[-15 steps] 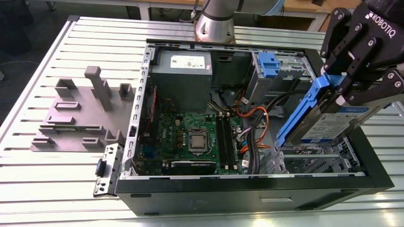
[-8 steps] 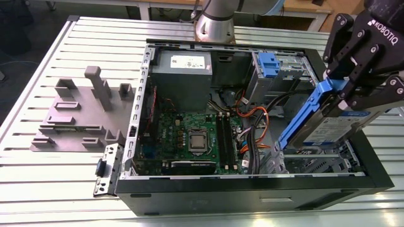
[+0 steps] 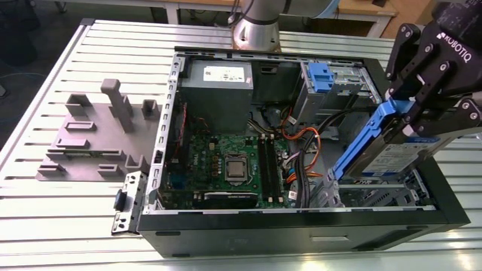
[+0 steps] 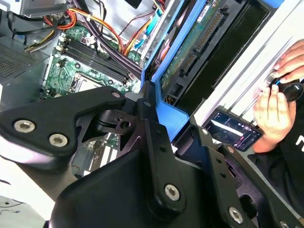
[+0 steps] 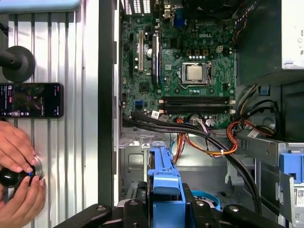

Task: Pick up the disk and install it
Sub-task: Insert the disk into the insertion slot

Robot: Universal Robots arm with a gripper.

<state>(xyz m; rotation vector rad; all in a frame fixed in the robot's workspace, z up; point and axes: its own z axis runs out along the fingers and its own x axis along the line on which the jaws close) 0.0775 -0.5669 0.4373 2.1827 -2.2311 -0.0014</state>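
The black gripper (image 3: 423,117) is clamped on the upper end of the disk (image 3: 391,155). Its fingers press on either side of the blue frame, as both wrist views show close up. The disk hangs on edge and tilted, label facing the exterior camera. It is above the end of the open case (image 3: 301,228) on the exterior view's right, and its lower end points down toward the metal bay (image 3: 376,189). We cannot tell whether it touches the bay.

We judge the pick-up done and the install step in hand, with the disk not yet seated. Seating it would call for squaring the blue frame with the bay's rails and keeping clear of the cables (image 3: 297,141) bundled just beside the bay.

Further inside the case lie the green motherboard (image 3: 226,164) and a grey power supply (image 3: 218,84). A bare blue clip (image 3: 320,76) sits in the far corner.

The case lies on its side on a slatted metal table (image 3: 60,226). A grey fixture (image 3: 98,135) stands on the table, right beside the case on the exterior view's left. The arm's base (image 3: 256,25) rises behind the case.

In the first wrist view, a person's hands (image 5: 16,152) rest on the table beside the case and hold a small black knob (image 5: 12,176). A phone (image 5: 31,99) lies near them.
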